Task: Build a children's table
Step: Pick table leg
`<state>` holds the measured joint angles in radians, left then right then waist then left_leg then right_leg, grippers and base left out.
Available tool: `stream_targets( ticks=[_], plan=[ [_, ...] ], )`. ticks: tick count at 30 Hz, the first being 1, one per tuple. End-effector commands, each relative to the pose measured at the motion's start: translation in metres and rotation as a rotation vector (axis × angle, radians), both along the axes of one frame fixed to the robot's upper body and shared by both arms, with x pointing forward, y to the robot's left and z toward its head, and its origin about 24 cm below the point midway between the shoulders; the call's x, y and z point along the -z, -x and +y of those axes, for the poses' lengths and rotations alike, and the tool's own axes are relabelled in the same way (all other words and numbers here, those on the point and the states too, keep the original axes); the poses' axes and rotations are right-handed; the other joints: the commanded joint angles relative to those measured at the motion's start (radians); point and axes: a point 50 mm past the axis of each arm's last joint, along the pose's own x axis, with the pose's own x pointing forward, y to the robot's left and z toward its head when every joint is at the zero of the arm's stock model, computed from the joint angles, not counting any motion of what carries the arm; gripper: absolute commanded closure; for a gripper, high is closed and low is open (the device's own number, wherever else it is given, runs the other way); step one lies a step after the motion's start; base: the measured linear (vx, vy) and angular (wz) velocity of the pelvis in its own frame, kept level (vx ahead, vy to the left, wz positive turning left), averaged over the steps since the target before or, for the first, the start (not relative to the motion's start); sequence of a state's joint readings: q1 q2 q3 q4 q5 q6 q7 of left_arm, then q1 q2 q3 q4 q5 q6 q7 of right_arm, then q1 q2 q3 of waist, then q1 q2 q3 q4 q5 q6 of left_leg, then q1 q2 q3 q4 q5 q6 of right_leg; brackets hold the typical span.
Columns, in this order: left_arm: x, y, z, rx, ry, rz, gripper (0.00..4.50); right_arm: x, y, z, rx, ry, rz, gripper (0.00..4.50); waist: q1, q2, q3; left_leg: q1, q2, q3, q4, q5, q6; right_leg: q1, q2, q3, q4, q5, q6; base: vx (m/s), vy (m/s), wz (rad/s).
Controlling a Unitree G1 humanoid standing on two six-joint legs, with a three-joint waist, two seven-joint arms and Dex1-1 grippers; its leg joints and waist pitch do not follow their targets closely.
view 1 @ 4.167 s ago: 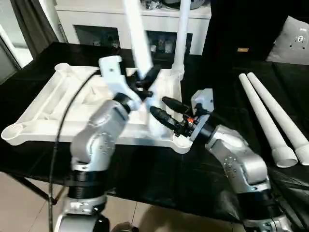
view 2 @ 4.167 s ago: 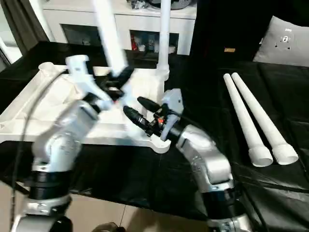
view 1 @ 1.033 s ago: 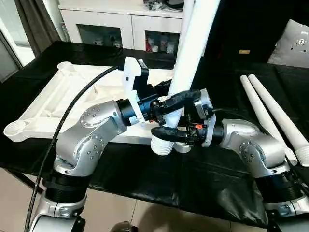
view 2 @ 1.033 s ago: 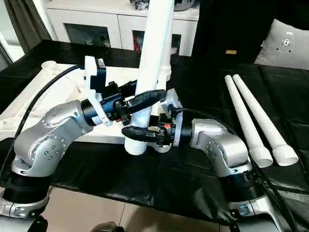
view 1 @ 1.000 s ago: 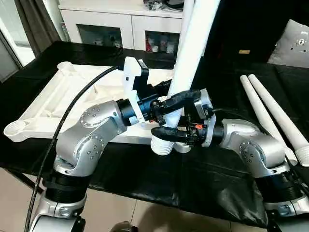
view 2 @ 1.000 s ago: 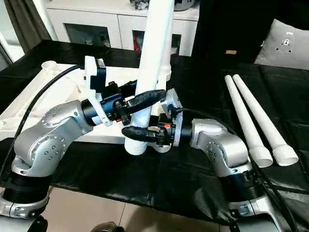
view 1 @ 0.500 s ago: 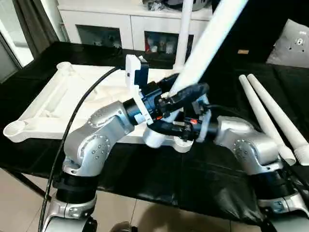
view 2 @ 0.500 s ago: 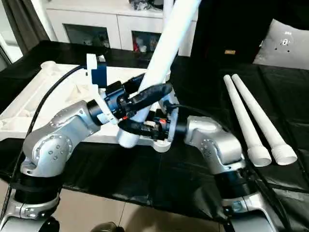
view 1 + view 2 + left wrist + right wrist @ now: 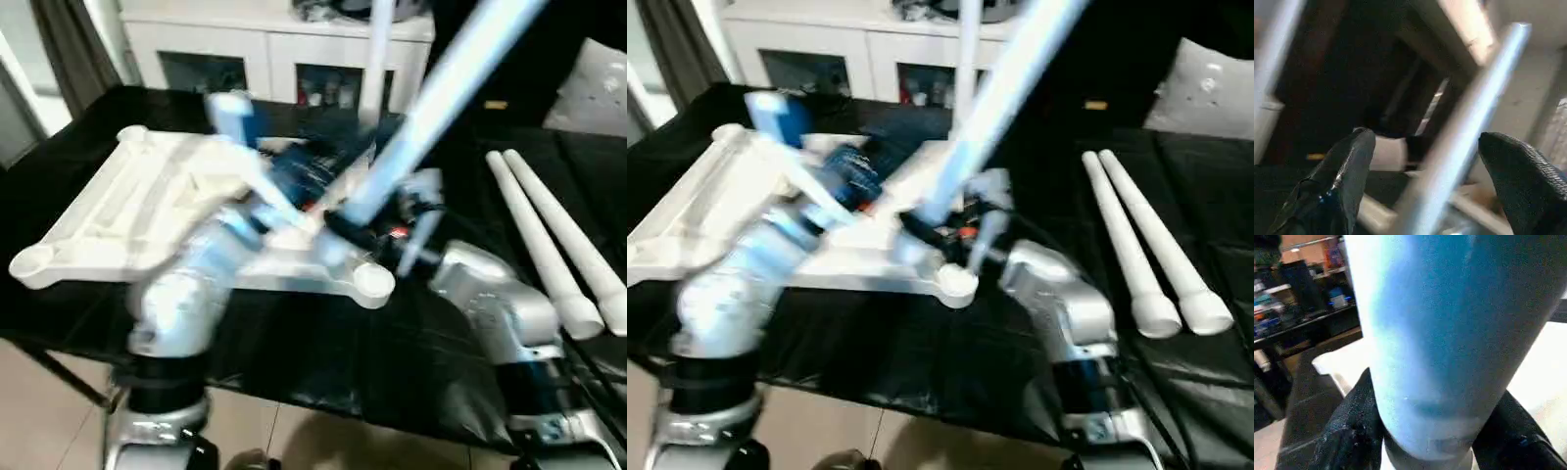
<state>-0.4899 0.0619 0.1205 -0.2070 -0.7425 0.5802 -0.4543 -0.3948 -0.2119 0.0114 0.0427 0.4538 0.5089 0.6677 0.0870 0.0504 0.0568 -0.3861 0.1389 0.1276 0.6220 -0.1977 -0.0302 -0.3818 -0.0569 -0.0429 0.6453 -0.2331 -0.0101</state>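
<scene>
Tabletop (image 9: 108, 211): underside up on the counter (image 9: 323, 352), sockets exposed.
Left hand (image 9: 1425, 186): fingers spread, released, either side of the leg.
Leg (image 9: 431, 98): tilted, foot near the corner socket (image 9: 373, 281).
Right hand (image 9: 1425, 431): clasping the leg.
Spare legs (image 9: 549, 245): on the counter, right of the right hand.

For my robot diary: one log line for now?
left gripper open | right gripper shut on leg | leg tilted over tabletop

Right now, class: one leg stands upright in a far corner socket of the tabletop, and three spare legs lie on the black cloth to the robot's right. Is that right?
Not quite. Two spare legs lie on the black cloth, not three, as the left eye view shows. One leg does stand upright at the tabletop's far side.
</scene>
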Motion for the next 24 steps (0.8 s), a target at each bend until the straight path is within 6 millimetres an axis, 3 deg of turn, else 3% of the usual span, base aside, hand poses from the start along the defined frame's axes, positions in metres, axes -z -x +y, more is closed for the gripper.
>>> stream_targets(
  ticks=[1, 3, 4, 6, 7, 11, 13, 15, 16, 17, 18, 19, 20, 21, 22, 23, 24],
  plan=[
    [0.022, -0.002, 0.020, -0.173, -0.135, 0.073, 0.61, 0.001, 0.005, -0.008, 0.099, 0.067, 0.003, 2.60, 0.002, -0.003, -0.067, 0.008, 0.071, -0.017, -0.072, -0.089, 0.019, 0.061, -0.080, 0.048, -0.078, 0.013, -0.217, 0.000, 0.000, 0.00],
    [0.031, -0.001, 0.027, -0.237, -0.214, 0.093, 0.61, 0.004, 0.008, -0.011, 0.157, 0.090, 0.017, 2.60, -0.001, -0.008, -0.067, 0.009, 0.070, -0.015, -0.074, -0.094, 0.015, 0.058, -0.082, 0.049, -0.082, -0.027, -0.194, 0.000, 0.000, 0.00],
    [0.045, 0.002, 0.035, -0.315, -0.327, 0.125, 0.61, 0.012, 0.007, -0.016, 0.293, 0.128, 0.060, 2.60, -0.002, -0.004, -0.064, 0.008, 0.070, -0.016, -0.078, -0.099, 0.004, 0.052, -0.078, 0.049, -0.082, -0.053, -0.184, 0.000, 0.000, 0.00],
    [0.055, 0.006, 0.040, -0.364, -0.366, 0.151, 0.61, 0.018, 0.007, -0.022, 0.405, 0.157, 0.096, 2.60, -0.005, -0.002, -0.063, 0.011, 0.071, -0.018, -0.081, -0.114, -0.008, 0.047, -0.078, 0.049, -0.085, -0.085, -0.177, 0.000, 0.000, 0.00],
    [0.070, 0.009, 0.048, -0.437, -0.430, 0.205, 0.61, 0.024, 0.008, -0.028, 0.494, 0.188, 0.121, 2.60, -0.005, 0.002, -0.061, 0.014, 0.071, -0.016, -0.085, -0.154, -0.030, 0.044, -0.079, 0.050, -0.089, -0.137, -0.173, 0.000, 0.000, 0.00],
    [0.091, 0.011, 0.063, -0.587, -0.543, 0.227, 0.61, 0.026, 0.015, -0.031, 0.534, 0.151, 0.120, 2.60, -0.004, 0.011, -0.057, 0.018, 0.072, -0.019, -0.092, -0.243, -0.046, 0.038, -0.078, 0.054, -0.100, -0.193, -0.133, 0.000, 0.000, 0.00],
    [0.098, 0.014, 0.068, -0.630, -0.554, 0.246, 0.61, 0.020, 0.023, -0.036, 0.594, 0.094, 0.098, 2.60, -0.005, 0.021, -0.059, 0.016, 0.073, -0.023, -0.094, -0.250, -0.055, 0.037, -0.078, 0.055, -0.096, -0.163, -0.129, 0.000, 0.000, 0.00],
    [0.097, 0.015, 0.069, -0.632, -0.524, 0.245, 0.61, 0.018, 0.025, -0.037, 0.598, 0.080, 0.079, 2.60, -0.007, 0.014, -0.061, 0.012, 0.074, -0.024, -0.095, -0.234, -0.052, 0.042, -0.080, 0.054, -0.092, -0.112, -0.140, 0.000, 0.000, 0.00],
    [0.097, 0.015, 0.068, -0.627, -0.497, 0.248, 0.61, 0.017, 0.026, -0.037, 0.597, 0.084, 0.061, 2.60, -0.007, 0.025, -0.061, 0.012, 0.069, -0.019, -0.092, -0.241, -0.045, 0.040, -0.086, 0.056, -0.097, -0.110, -0.152, 0.000, 0.000, 0.00],
    [0.098, 0.016, 0.068, -0.627, -0.477, 0.271, 0.61, 0.017, 0.028, -0.038, 0.597, 0.079, 0.062, 2.60, -0.004, 0.013, -0.060, 0.061, 0.056, 0.043, -0.045, -0.277, -0.117, -0.004, -0.053, 0.112, -0.127, -0.231, -0.103, 0.000, 0.000, 0.00],
    [0.102, 0.017, 0.067, -0.637, -0.502, 0.278, 0.61, 0.020, 0.032, -0.040, 0.621, 0.108, 0.063, 2.60, 0.017, 0.012, -0.057, 0.024, 0.041, 0.042, -0.040, -0.239, -0.112, 0.032, -0.068, 0.163, -0.131, -0.312, -0.090, 0.000, 0.038, -0.42],
    [0.103, 0.017, 0.066, -0.639, -0.510, 0.277, 0.61, 0.021, 0.033, -0.041, 0.627, 0.115, 0.062, 2.60, 0.023, -0.004, -0.055, 0.018, 0.036, 0.041, -0.024, -0.235, -0.087, 0.037, -0.079, 0.194, -0.144, -0.357, -0.078, 0.007, 0.021, -0.34],
    [0.103, 0.017, 0.066, -0.639, -0.510, 0.277, 0.61, 0.021, 0.033, -0.041, 0.627, 0.115, 0.062, 2.60, 0.047, -0.009, -0.055, 0.013, 0.031, 0.024, 0.026, -0.216, -0.025, 0.050, -0.128, 0.268, -0.173, -0.472, -0.072, 0.012, 0.069, -0.58],
    [0.104, 0.017, 0.066, -0.641, -0.524, 0.272, 0.61, 0.022, 0.034, -0.042, 0.636, 0.123, 0.062, 2.60, 0.047, -0.009, -0.055, 0.013, 0.031, 0.024, 0.026, -0.216, -0.025, 0.050, -0.128, 0.268, -0.173, -0.472, -0.072, 0.016, 0.126, -0.58],
    [0.105, 0.017, 0.064, -0.657, -0.548, 0.263, 0.61, 0.023, 0.035, -0.043, 0.651, 0.131, 0.061, 2.60, 0.067, -0.007, -0.051, -0.047, 0.036, -0.051, 0.074, -0.148, 0.023, 0.088, -0.175, 0.334, -0.178, -0.517, -0.105, 0.025, 0.221, -0.96],
    [0.105, 0.018, 0.064, -0.663, -0.536, 0.268, 0.61, 0.024, 0.036, -0.043, 0.649, 0.130, 0.061, 2.60, 0.059, -0.001, -0.050, -0.046, 0.032, -0.063, 0.053, -0.122, 0.012, 0.078, -0.129, 0.316, -0.168, -0.476, -0.116, 0.020, 0.172, -0.73],
    [0.105, 0.019, 0.064, -0.671, -0.531, 0.268, 0.61, 0.023, 0.037, -0.042, 0.638, 0.125, 0.060, 2.60, 0.043, 0.013, -0.069, -0.049, 0.016, -0.067, -0.040, -0.008, 0.076, 0.070, -0.059, 0.187, -0.118, -0.279, -0.158, 0.016, 0.213, -0.41]
  ],
)
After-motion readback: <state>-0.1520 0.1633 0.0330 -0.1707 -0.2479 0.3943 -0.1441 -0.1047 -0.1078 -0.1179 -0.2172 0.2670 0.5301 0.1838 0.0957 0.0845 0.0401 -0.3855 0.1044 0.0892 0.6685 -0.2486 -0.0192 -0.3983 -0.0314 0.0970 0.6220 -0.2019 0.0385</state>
